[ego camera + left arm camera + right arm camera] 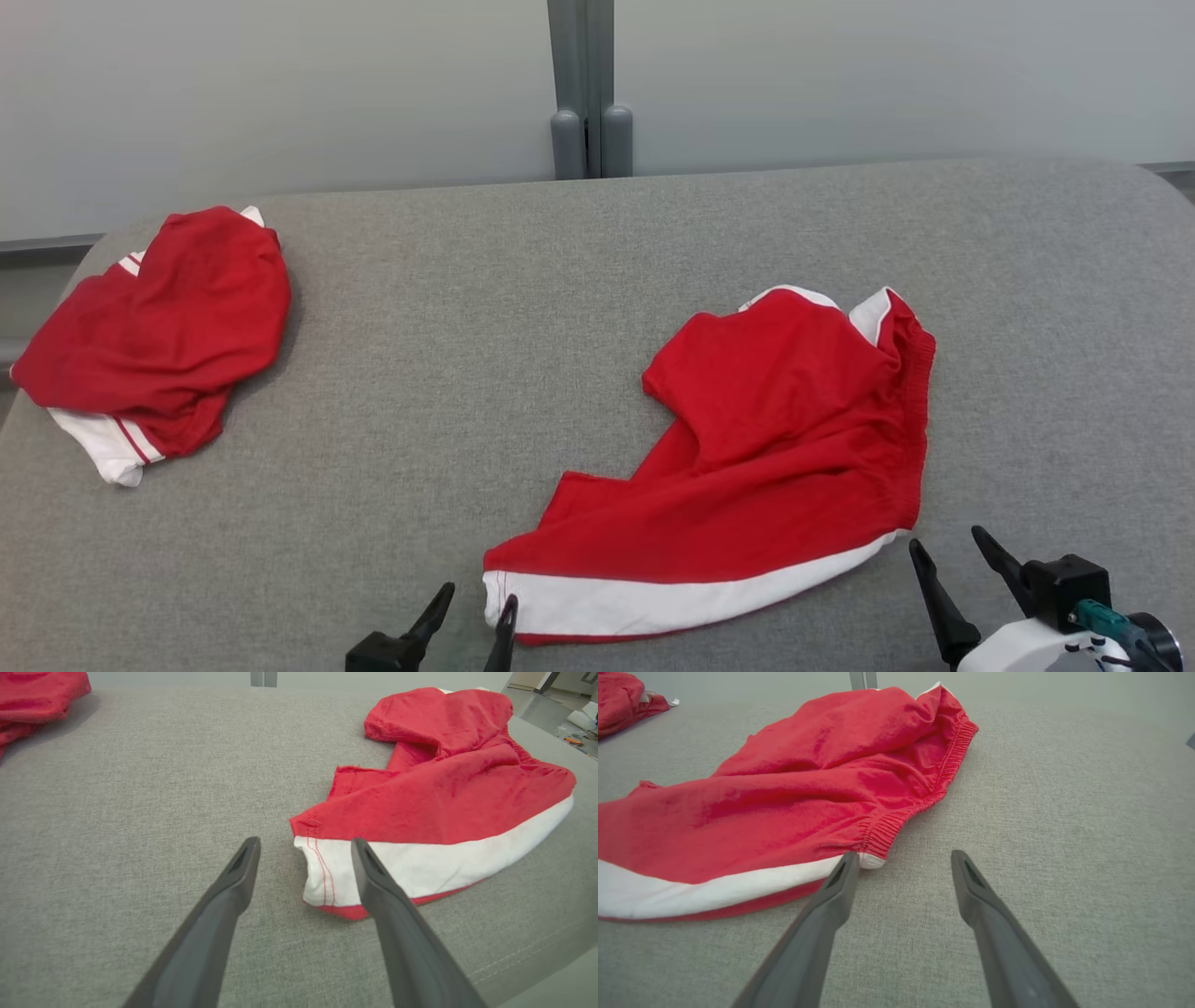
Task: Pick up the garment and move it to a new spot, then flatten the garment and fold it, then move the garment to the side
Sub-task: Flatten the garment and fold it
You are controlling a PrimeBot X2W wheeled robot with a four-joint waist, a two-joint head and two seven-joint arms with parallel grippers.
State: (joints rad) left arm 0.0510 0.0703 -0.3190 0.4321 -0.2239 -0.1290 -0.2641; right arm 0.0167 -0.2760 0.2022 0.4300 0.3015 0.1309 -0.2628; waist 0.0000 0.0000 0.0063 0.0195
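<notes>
Far left of the grey counter [467,327], a rumpled red-and-white bundle [159,327] sits near the edge, well apart from the action; in the left wrist view a piece of it [32,700] peeks in at the top corner.

Moving across, the left gripper [478,597] is low at the near edge, fingers spread wide and holding nothing; its own camera has the gripper [304,842] straddling the hem corner of the red shorts [444,807], one finger [373,872] in front of the white band, the other over bare counter; whether it touches the cloth I cannot tell.

Centre right, the red shorts [775,448] lie crumpled on the counter, white stripe along the near side, elastic waistband on the right, one leg folded over on top.

On the right, the right gripper [945,539] hovers just beside the waistband corner, fingers released and empty; from its wrist the gripper [904,855] has one fingertip [845,868] right at the white tip of the shorts [808,788], the other over open grey fabric.
</notes>
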